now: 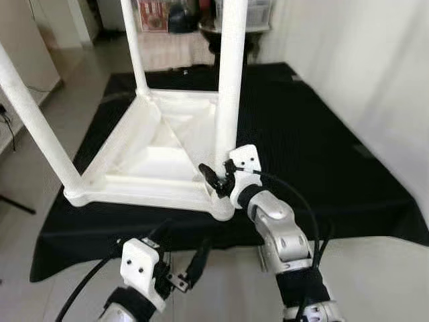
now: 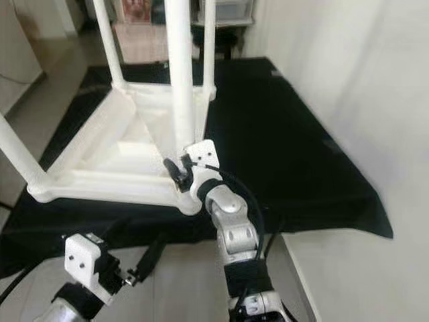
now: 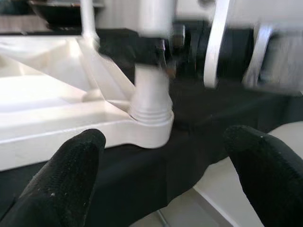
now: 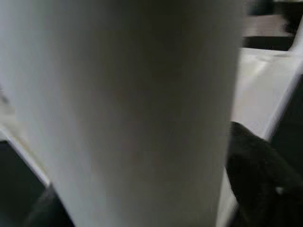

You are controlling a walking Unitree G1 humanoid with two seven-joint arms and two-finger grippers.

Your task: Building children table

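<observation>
The white table (image 1: pixel 144 151) lay upside down on the black cloth (image 1: pixel 301 134); the right gripper (image 1: pixel 216 180) clasped its near leg (image 1: pixel 230 74) low by the socket, apparently seating it; next probably twisting tight; the left gripper (image 1: pixel 184 268) hung spread, empty.

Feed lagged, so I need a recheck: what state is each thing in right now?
Tabletop: upside down on the black cloth.
Near-right leg: upright in its corner socket.
Other three legs: upright in their corners.
Right gripper: fingers around the near-right leg's base.
Left gripper: open, holding nothing.
</observation>
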